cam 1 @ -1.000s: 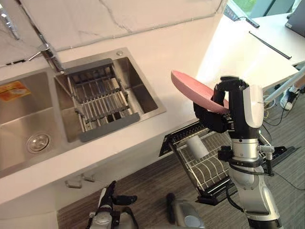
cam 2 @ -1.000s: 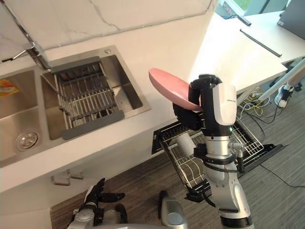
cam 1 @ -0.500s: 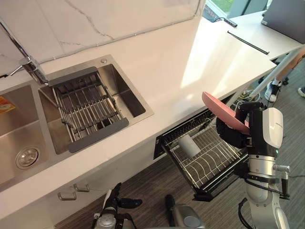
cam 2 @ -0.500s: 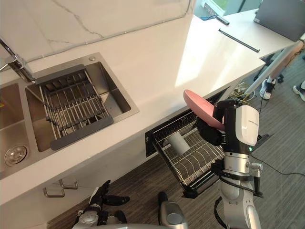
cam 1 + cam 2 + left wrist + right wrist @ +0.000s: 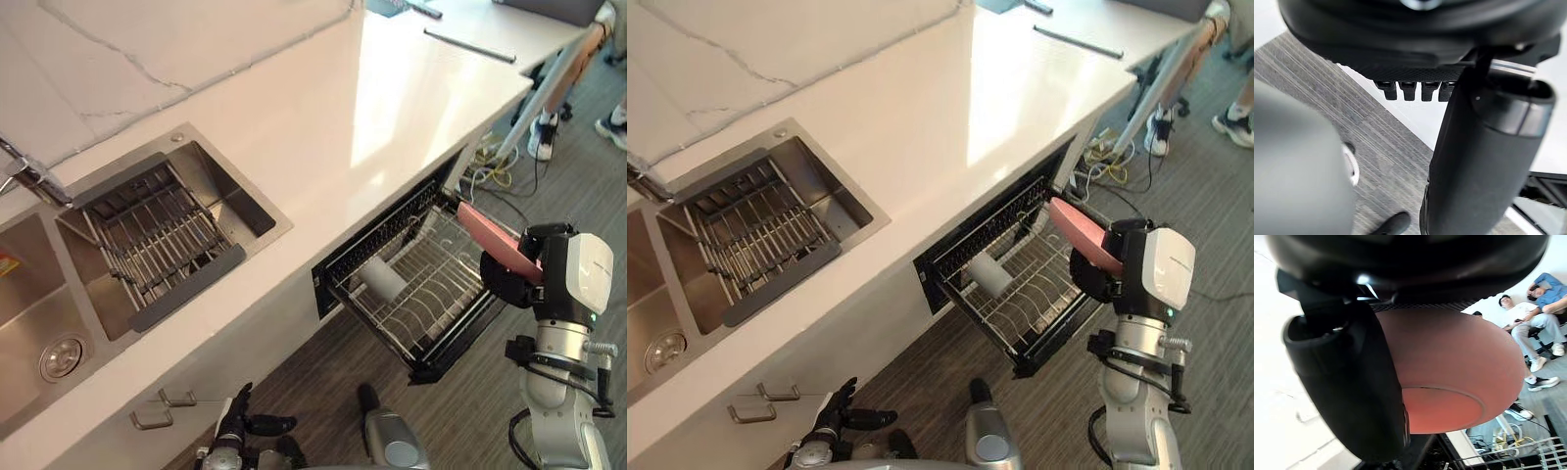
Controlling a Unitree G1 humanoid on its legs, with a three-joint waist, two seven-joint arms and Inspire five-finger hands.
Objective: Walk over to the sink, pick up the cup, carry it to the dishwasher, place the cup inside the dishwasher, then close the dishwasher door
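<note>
My right hand (image 5: pixel 511 282) is shut on a pink plate (image 5: pixel 494 236), held tilted just past the outer right corner of the pulled-out dishwasher rack (image 5: pixel 433 315). In the right wrist view the thumb (image 5: pixel 1352 387) presses on the plate's underside (image 5: pixel 1449 367). A white cup (image 5: pixel 380 278) lies on its side in the rack's left part. My left hand (image 5: pixel 235 429) hangs low near the floor, open and holding nothing; its thumb (image 5: pixel 1479 161) shows in the left wrist view.
The steel sink (image 5: pixel 257 201) with a grey wire drainer (image 5: pixel 157 235) is set in the white counter (image 5: pixel 372 108) at left, the tap (image 5: pixel 24 176) behind it. A person's shoes (image 5: pixel 615 127) stand at the far right. Seated people (image 5: pixel 1528 318) show behind the plate.
The camera has swung right, along the counter. My right hand has brought the pink plate down from counter height to the level of the rack's outer right corner. The left hand stays low.
</note>
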